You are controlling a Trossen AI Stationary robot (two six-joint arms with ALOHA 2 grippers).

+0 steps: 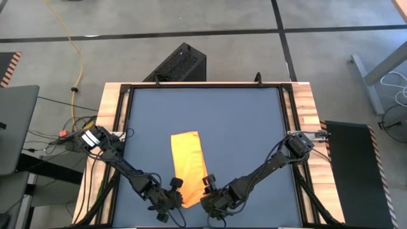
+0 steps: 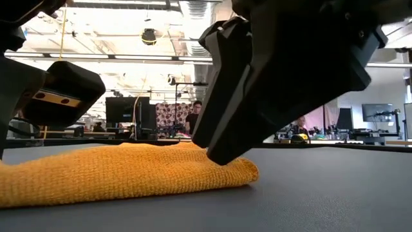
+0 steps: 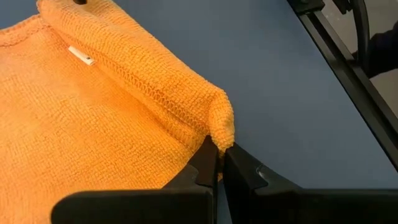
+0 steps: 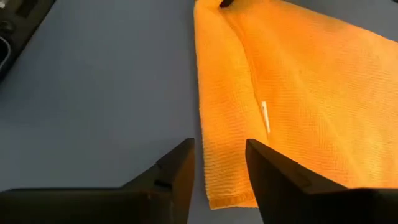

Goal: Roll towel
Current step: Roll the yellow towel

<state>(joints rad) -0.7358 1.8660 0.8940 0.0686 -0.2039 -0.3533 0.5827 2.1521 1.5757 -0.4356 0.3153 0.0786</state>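
Observation:
The yellow-orange towel lies flat on the dark blue table mat as a narrow strip, running from far to near. A narrow fold runs along its near end. My left gripper is at the near left corner and is shut on it. My right gripper is open at the near right corner. In the right wrist view its two fingers stand on either side of that corner. I cannot tell whether they touch it. My left gripper pinches the towel's near left corner between its two fingertips, coming in low from the table's left. The corner stands up a little in a small hump; the rest of the towel lies slack on the mat.
A black rail frames the mat close behind the near end of the towel. A wooden table border lies outside it. Bare mat lies to the far side and to the right of the towel. A white label shows on the towel.

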